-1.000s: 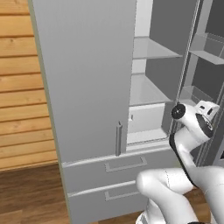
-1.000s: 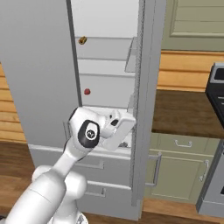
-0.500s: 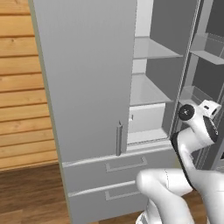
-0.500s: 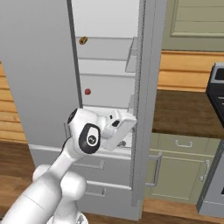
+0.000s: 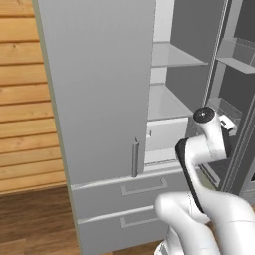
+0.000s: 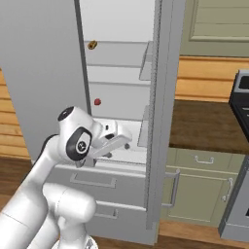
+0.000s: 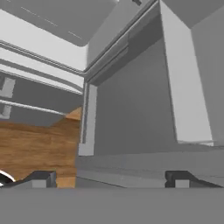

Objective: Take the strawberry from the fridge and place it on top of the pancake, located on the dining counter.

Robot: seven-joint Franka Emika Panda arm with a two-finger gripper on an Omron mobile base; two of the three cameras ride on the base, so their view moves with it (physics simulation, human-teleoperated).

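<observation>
We see our hand (image 6: 127, 146) open, empty, low by the open fridge (image 6: 116, 73); strawberry (image 6: 97, 102) on its shelf.

We see a small brown-orange food item (image 6: 92, 45) on an upper shelf. To the right, green cabinets (image 6: 198, 187) carry a dark wall counter (image 6: 202, 127), with a stove (image 6: 239, 160) beside. Wood planks (image 5: 27, 119) line the wall.

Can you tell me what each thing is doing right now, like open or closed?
fridge: left door shut, right door open.
lower drawers: both shut.
strawberry: sitting on a shelf inside, untouched.
brown-orange food: on a higher shelf.
gripper: open, holding nothing.
</observation>
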